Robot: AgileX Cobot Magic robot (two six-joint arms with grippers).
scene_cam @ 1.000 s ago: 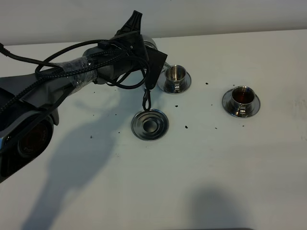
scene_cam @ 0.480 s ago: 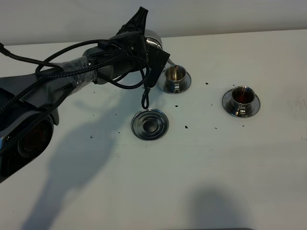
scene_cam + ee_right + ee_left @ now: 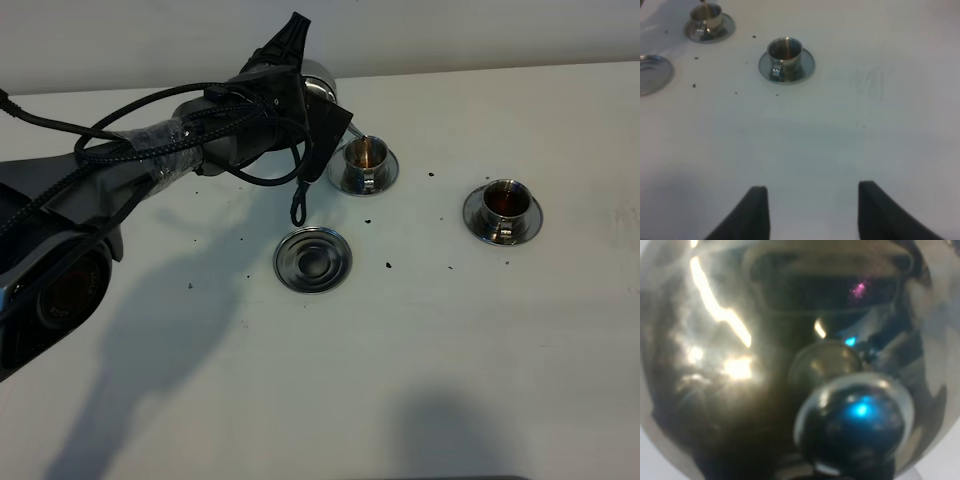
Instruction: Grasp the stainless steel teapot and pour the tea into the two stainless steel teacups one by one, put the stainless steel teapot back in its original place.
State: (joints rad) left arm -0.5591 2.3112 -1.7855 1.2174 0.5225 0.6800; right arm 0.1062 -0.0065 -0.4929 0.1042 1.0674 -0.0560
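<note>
Leaning over one teacup (image 3: 366, 153), teapot (image 3: 740, 370) clamped in left pincer (image 3: 314, 98) (right pincer (image 3: 811, 186) partly open)

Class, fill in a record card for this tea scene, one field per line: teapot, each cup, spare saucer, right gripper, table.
teapot: stainless steel teapot held up at the end of the left arm, off its saucer, next to the near teacup
near teacup: on its saucer, brownish tea inside
far teacup: on its saucer, dark tea inside
large saucer: bare
right gripper: open, holding nothing
table: white, scattered dark specks
</note>
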